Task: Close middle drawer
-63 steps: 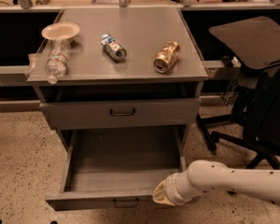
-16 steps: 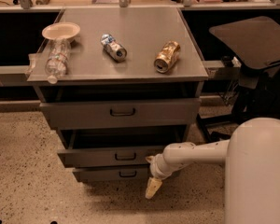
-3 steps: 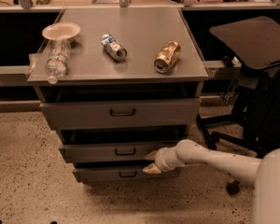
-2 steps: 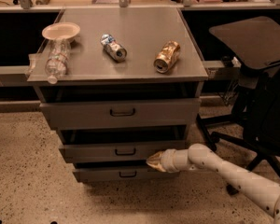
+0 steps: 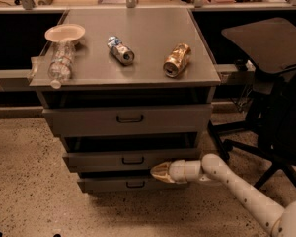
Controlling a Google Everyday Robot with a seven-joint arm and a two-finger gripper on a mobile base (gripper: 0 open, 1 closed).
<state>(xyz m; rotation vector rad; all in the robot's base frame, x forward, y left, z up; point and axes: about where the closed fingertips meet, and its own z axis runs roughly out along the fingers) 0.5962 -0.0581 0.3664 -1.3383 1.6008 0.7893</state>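
Just above your tan-tipped white gripper [image 5: 163, 172], the grey metal middle drawer [image 5: 101, 161] seems slightly ajar. Clenched or released, I cannot tell. Push this low and you may slip under, hitting the lowest grey drawer [image 5: 106, 184] instead.

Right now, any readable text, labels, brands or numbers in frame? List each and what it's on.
No text is readable.
Blue and white can: label print too blurred to read.
Gold can: print too blurred to read.
Clear bottle: no legible label.
Middle drawer: no lettering visible.
Gripper, at the middle drawer's lower right front: no markings visible.
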